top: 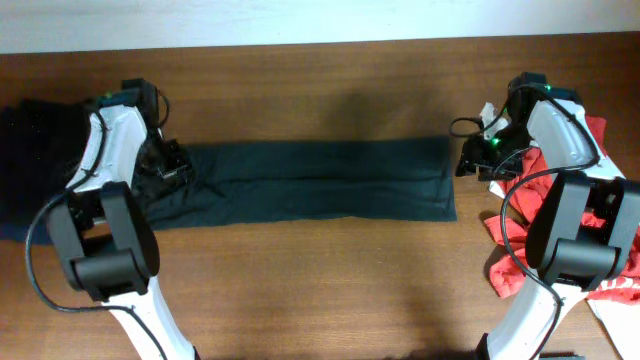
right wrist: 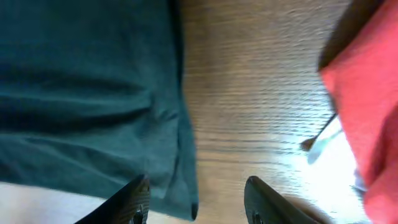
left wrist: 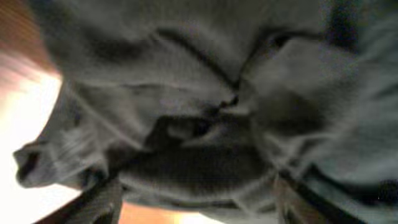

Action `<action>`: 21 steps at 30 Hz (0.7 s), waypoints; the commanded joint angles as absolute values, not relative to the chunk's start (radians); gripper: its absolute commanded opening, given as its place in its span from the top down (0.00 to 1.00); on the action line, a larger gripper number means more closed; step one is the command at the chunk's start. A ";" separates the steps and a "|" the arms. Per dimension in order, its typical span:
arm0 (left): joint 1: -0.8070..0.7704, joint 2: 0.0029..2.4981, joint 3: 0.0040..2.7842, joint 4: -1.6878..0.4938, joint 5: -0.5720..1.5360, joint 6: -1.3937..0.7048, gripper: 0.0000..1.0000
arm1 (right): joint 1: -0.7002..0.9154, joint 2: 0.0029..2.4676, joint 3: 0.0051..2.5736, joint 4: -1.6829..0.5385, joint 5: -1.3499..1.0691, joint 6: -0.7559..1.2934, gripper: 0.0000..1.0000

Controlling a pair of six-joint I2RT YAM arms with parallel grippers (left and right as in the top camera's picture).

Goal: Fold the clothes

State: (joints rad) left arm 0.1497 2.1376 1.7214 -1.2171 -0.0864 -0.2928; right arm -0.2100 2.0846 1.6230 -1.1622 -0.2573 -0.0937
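Note:
A dark teal garment lies folded into a long band across the middle of the table. My left gripper is over its bunched left end. In the blurred left wrist view the crumpled cloth fills the frame, and the fingers stand wide apart below it. My right gripper is at the garment's right end. In the right wrist view its fingers are open and straddle the garment's edge, above the wood.
A red garment is heaped at the right edge, also in the right wrist view, with white cloth beside it. A dark pile of clothes lies at the far left. Bare wooden table lies in front.

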 commanded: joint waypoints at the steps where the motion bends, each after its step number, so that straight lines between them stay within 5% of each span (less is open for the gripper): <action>1: 0.147 2.106 1.835 -1.308 -0.082 -0.329 0.17 | -0.214 2.117 1.610 -1.164 -0.315 -0.154 0.46; 10: 0.144 2.104 1.836 -1.322 -0.082 -0.328 0.16 | -0.117 2.264 1.606 -1.100 -0.392 -0.168 0.35; 11: 0.144 2.104 1.836 -1.322 -0.082 -0.328 0.16 | -0.111 2.276 1.606 -1.100 -0.389 -0.155 0.42; 13: 0.144 2.104 1.836 -1.327 -0.083 -0.328 0.16 | -0.112 2.291 1.606 -1.097 -0.388 -0.141 0.85; 14: 0.144 2.104 1.836 -1.328 -0.082 -0.328 0.16 | -0.113 2.291 1.607 -1.088 -0.368 -0.140 0.96; 21: 0.147 2.103 1.837 -1.366 -0.086 -0.320 0.16 | -0.237 2.290 1.767 -1.154 -0.100 0.042 0.96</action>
